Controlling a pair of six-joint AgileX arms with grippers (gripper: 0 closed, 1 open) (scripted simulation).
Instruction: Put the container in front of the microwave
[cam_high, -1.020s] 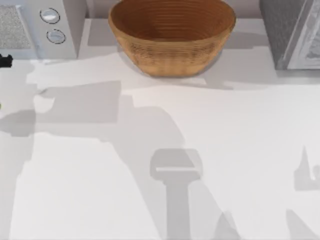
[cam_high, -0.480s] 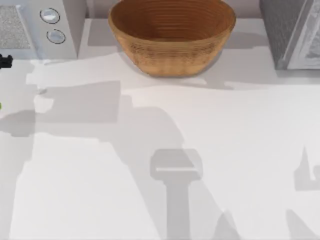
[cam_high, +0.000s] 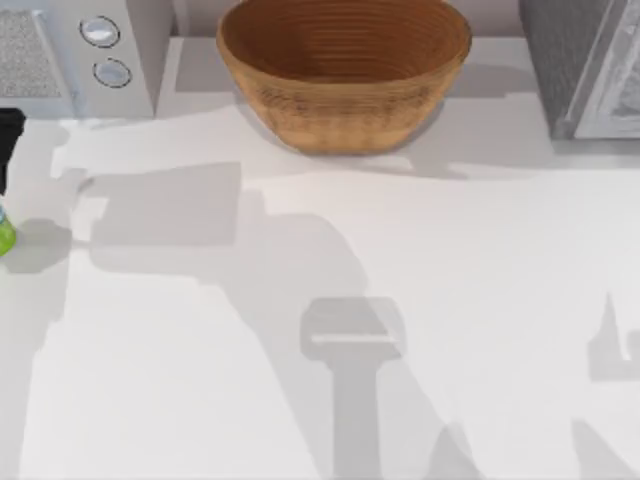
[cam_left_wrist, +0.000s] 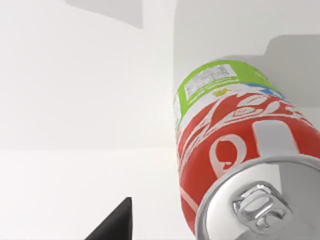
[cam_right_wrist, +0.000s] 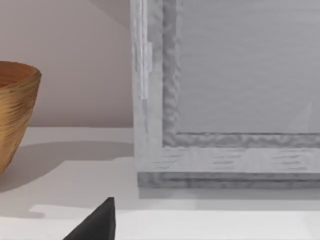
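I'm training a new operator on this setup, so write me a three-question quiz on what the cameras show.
1. True or false: the can lies inside the basket.
2. Which appliance has two round dials? A: the microwave at the left. B: the grey appliance at the right.
3. Fill in: the can's lower half is ____.
Key: 1 false, it is at the top view's left edge, by the left hand. 2 A. 3 lime-green.

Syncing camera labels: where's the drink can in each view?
Top view: can at the far left edge, in front of the microwave.
Left wrist view: can close up, silver top nearest.
Right wrist view: not in it.
Shared landmark: basket, also in the right wrist view.
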